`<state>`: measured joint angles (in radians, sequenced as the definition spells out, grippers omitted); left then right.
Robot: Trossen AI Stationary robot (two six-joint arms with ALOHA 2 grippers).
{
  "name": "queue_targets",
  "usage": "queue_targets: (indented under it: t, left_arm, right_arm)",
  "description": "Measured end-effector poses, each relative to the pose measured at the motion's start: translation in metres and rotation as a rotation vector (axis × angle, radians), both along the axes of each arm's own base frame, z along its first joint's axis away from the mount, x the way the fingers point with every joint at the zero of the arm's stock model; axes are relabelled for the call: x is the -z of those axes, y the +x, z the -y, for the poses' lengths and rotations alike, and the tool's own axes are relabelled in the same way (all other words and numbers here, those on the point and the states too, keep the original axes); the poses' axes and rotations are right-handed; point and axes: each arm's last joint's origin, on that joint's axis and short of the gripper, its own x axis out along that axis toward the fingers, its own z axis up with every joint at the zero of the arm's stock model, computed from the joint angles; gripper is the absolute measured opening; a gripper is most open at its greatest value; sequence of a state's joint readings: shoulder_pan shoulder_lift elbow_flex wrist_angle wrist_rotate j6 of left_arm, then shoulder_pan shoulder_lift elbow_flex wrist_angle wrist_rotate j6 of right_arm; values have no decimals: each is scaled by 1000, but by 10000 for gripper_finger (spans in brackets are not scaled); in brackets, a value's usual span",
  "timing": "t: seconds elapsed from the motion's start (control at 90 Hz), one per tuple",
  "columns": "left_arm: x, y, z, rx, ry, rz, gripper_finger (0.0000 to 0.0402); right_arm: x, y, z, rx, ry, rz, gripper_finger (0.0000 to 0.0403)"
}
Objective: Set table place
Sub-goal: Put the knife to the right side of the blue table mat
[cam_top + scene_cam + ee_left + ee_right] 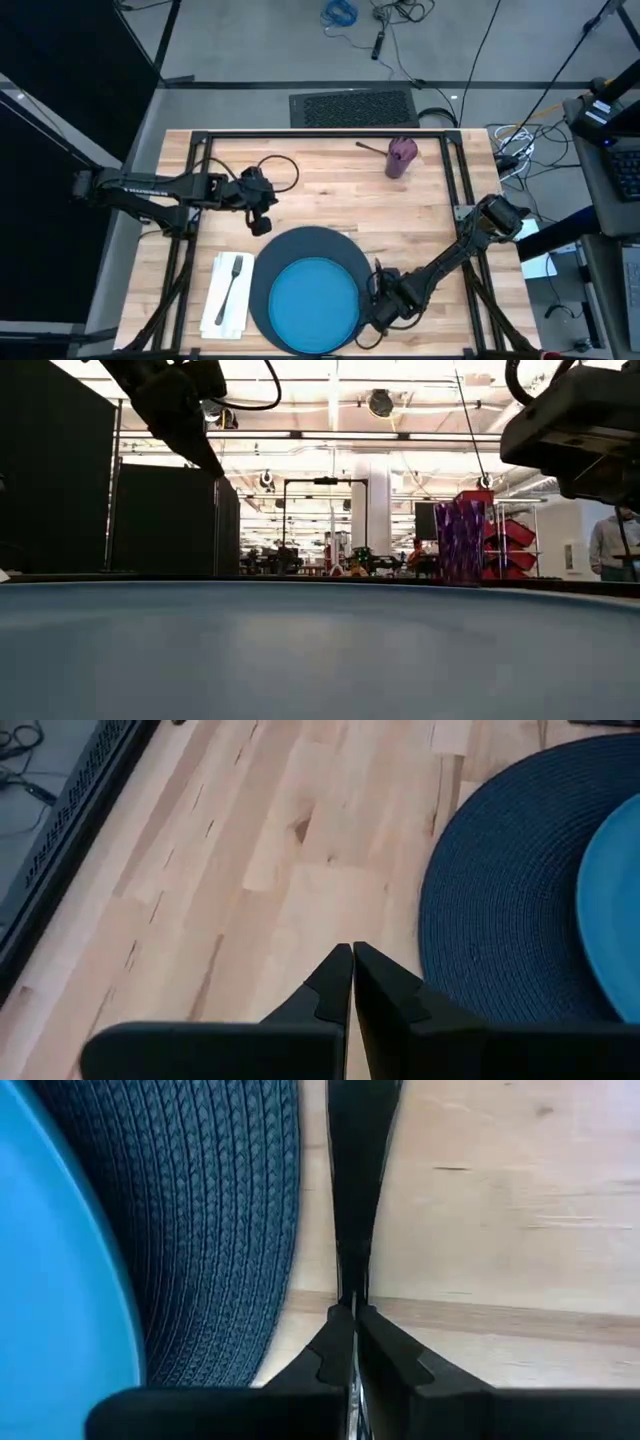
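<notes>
A thin dark utensil (357, 1190) is pinched in the right gripper (354, 1315), just off the navy mat (300, 245) and blue plate (315, 300); fork (232, 285) on napkin (226, 293) lies beyond; left gripper (352, 952), fingers together, hovers empty.

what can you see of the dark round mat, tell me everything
The mat is a large round dark navy disc of ribbed woven-looking material, lying flat on the table toward its near edge. A bright blue plate sits on it, covering most of it and leaving a crescent of rim bare. A white napkin with a fork lies just beside its left edge. The right claw, shut on a thin dark utensil, is low at its right edge.
</notes>
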<state>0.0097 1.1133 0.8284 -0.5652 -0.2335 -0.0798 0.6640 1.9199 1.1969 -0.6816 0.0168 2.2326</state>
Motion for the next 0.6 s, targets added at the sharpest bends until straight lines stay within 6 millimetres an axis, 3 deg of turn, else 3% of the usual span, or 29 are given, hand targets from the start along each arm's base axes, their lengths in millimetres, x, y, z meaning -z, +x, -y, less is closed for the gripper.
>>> queue_targets:
  t: [0.6]
  left_arm:
    - [0,0,0,9,5,-3,0]
  right_arm:
    - [1,-4,6,-34,-37,-66,0]
